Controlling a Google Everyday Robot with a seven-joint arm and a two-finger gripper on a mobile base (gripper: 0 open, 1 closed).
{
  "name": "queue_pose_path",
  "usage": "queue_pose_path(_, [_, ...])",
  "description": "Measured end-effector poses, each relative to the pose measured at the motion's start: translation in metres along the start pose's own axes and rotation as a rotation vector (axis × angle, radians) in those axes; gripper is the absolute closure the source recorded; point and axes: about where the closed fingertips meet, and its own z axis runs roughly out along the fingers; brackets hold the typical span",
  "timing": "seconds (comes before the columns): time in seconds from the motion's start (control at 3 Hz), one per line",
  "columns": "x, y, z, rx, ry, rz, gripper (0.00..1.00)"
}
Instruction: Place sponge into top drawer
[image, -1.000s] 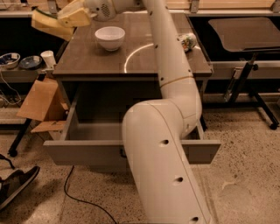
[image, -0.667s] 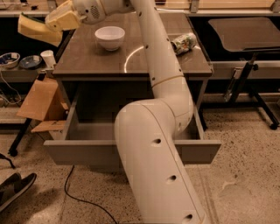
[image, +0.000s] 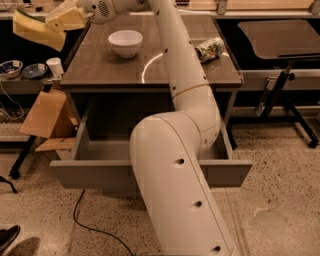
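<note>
Up off the surface's left edge, my claw was clamped on the sponge, high and to the left of the open top drawer. Mid-carry, I'd say. Next up: swing over the drawer, lower, let go.

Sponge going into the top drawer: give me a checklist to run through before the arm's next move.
1. Sponge gripped: ok, it hangs in the air from the gripper.
2. Top drawer open: ok, pulled out.
3. Gripper over the drawer: not ok, it is high, beyond the table's left edge.
4. Drawer floor free: cannot tell, the arm hides much of it.
5. Bowl and can out of the way: ok, both sit on the tabletop.
</note>
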Motion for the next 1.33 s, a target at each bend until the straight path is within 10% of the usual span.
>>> queue_pose_path(1.33, [0.002, 0.041, -0.012, -0.083, -0.050, 0.106, 1.00])
